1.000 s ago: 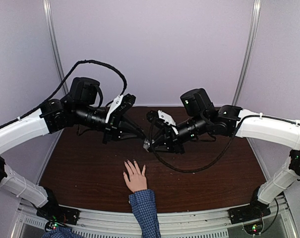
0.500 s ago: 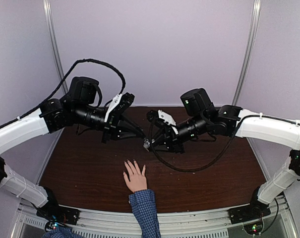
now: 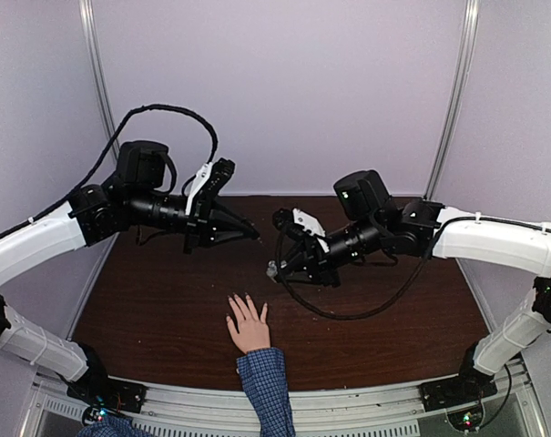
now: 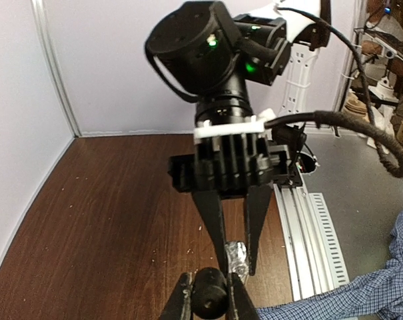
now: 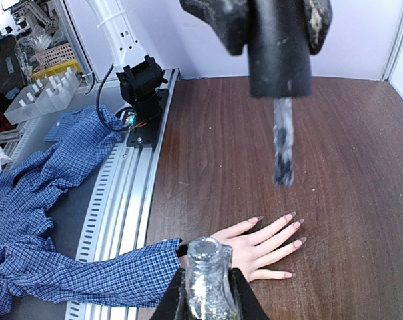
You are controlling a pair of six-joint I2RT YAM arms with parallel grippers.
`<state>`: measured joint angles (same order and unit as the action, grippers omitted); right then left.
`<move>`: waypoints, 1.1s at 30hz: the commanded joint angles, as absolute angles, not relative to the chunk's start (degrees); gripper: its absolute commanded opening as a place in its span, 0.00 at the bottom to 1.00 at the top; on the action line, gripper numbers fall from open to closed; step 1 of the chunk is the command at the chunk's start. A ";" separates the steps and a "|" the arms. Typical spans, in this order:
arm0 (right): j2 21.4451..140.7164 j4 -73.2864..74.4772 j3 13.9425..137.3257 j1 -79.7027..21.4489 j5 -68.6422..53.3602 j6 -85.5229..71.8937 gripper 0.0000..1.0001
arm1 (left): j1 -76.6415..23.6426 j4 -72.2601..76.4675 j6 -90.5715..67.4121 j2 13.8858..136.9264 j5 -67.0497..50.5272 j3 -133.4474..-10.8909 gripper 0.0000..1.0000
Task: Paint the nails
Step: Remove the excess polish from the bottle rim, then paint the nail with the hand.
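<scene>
Dark brown wood-grain worktop [image 3: 138,309], dotted with pale specks, boxed in by plain pale lilac walls [image 3: 330,91] with silvery corner posts [image 3: 96,82]. Slotted aluminium rail [image 3: 348,411] runs along the near edge. Lighting's soft and even; cluttered racks and bins [image 5: 38,93] sit off to one side.

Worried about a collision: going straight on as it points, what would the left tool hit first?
Probably the right tool, holding the open bottle, straight ahead in the left wrist view; depth is hard to judge.
</scene>
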<state>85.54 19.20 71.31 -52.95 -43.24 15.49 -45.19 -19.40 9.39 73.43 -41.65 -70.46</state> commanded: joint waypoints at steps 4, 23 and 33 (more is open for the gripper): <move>80.44 10.74 65.90 -48.31 -44.27 9.92 0.00 | -40.98 -9.85 -0.81 71.19 -31.65 -62.18 0.00; 80.54 4.40 63.45 -38.47 -46.63 4.71 0.00 | -35.58 -25.64 -9.17 82.38 -20.91 -64.53 0.00; 81.59 2.67 63.06 -35.72 -47.17 3.08 0.00 | -35.51 -28.79 -1.62 89.93 -30.58 -70.82 0.00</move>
